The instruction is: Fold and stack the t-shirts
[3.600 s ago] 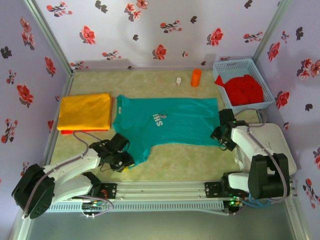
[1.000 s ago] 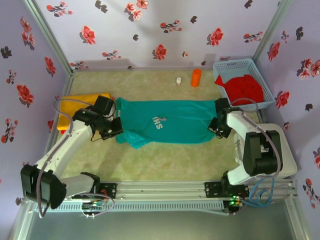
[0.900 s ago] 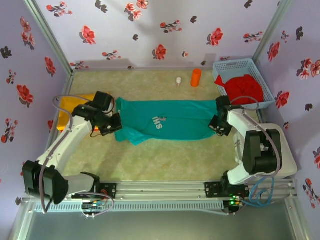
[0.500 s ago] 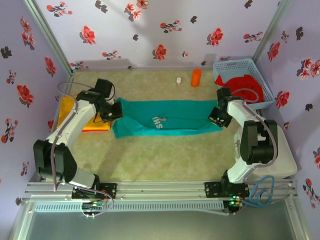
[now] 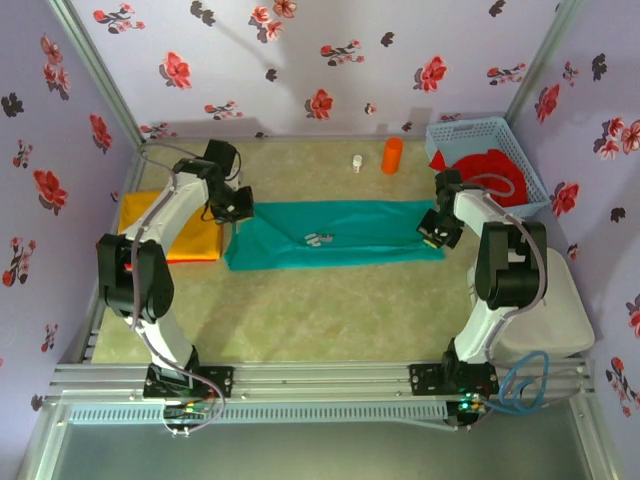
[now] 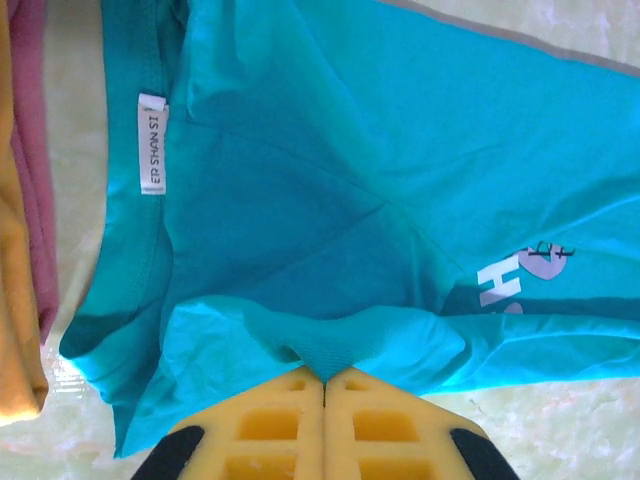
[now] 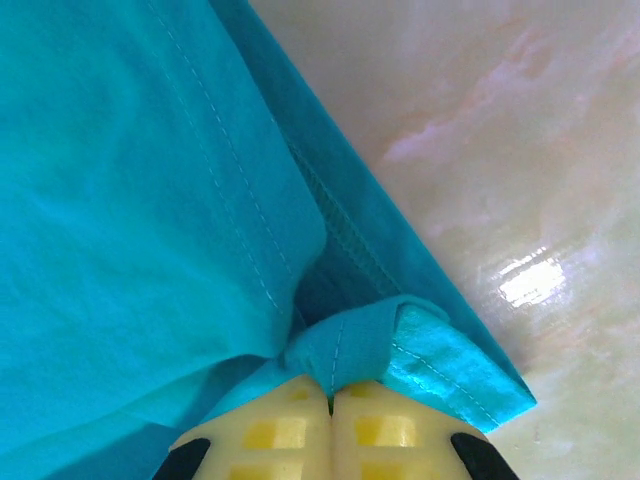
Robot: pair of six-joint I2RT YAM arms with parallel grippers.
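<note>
Teal t-shirt point(image 5: 335, 240) lies as a folded strip spanning between both pincers. The left gripper point(image 6: 323, 378) is clamped fully shut on a cloth fold directly ahead of it; the right gripper point(image 7: 331, 392) is clamped likewise on the hem.

Robot lab booth, dressed up homely.
Flowered walls point(image 5: 400, 40) box the table point(image 5: 330, 310); an aluminium rail point(image 5: 320, 378) carries two bolted robot arms point(image 5: 135, 285).
</note>
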